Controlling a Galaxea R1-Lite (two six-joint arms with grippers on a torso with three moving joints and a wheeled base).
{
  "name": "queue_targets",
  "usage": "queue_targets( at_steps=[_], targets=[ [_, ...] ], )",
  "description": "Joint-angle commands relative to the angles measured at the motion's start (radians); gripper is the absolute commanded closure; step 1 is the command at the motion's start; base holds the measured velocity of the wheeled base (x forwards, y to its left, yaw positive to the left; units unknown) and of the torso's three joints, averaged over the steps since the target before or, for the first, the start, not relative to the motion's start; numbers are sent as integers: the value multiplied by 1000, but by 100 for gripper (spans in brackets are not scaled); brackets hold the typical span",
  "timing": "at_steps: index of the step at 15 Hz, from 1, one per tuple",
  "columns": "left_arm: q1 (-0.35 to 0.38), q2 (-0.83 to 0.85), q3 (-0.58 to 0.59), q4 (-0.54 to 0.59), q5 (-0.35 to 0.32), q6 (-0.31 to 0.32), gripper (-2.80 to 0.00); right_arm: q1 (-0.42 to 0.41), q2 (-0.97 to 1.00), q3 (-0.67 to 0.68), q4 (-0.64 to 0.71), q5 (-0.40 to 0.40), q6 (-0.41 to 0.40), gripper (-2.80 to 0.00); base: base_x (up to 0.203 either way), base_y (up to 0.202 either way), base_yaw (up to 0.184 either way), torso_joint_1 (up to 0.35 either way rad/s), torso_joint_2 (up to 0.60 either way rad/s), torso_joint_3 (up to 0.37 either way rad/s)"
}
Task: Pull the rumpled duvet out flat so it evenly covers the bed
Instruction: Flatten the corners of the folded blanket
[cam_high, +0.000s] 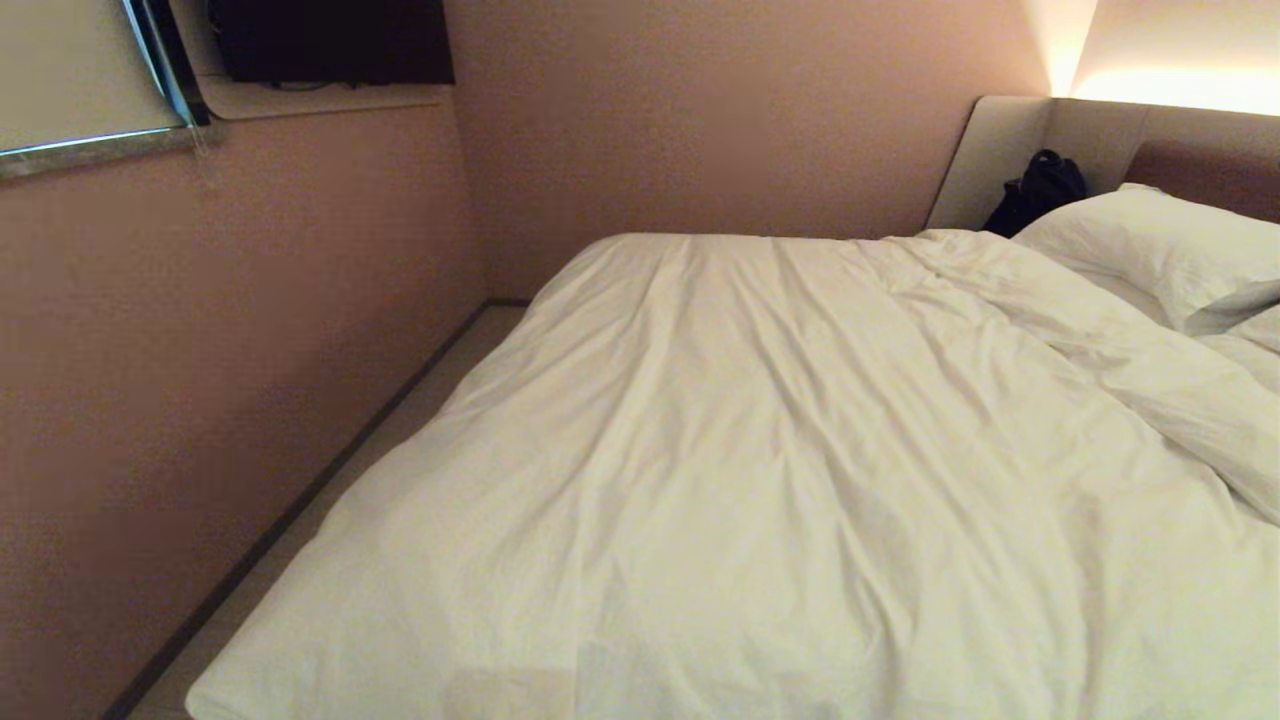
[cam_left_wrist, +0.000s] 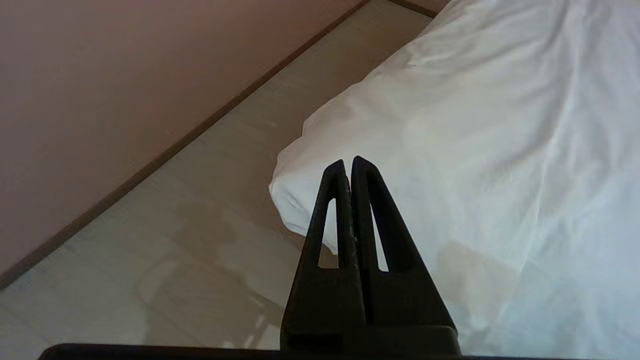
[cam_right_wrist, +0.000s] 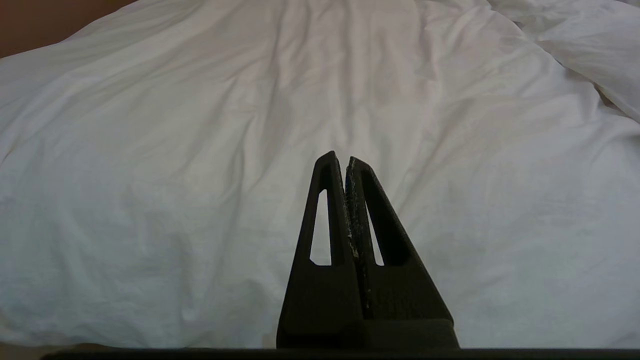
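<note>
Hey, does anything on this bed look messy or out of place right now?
Yes. The duvet is bunched into a thick ridge near the pillow on the bed's right side, and a black bag sits against the headboard.

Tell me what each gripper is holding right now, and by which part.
Nothing is held. The left gripper is shut and empty near the duvet corner; the right gripper is shut and empty above the duvet.

Neither arm shows in the head view; each appears only through its own wrist camera. The left end effector (cam_left_wrist: 348, 160) has its two black fingers pressed together, holding nothing, tips pointing toward twelve o'clock; the right end effector (cam_right_wrist: 340, 156) is likewise closed and empty, tips toward twelve o'clock.
</note>
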Motion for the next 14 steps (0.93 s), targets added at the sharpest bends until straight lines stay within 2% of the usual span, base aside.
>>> queue_targets(
  at_steps=[1,3,8,9,12,14],
  targets=[
    [-7,-8,28,-1,0,-4,0,0,0,0,0,0,-1,0,0,0,0,0,0,0],
    [-8,-8,38,-30,-7,-3,0,0,0,0,0,0,-1,0,0,0,0,0,0,0],
    [-79,-5,29,-68,-2,-1,0,0,0,0,0,0,-1,0,0,0,0,0,0,0],
    [-97,-4,29,-68,-2,-1,0,0,0,0,0,0,-1,0,0,0,0,0,0,0],
    [-212,-54,30,-68,-1,24,0,0,0,0,0,0,-1,0,0,0,0,0,0,0],
    [-212,-130,64,-68,-9,45,0,0,0,0,0,0,-1,0,0,0,0,0,0,0]
  ],
)
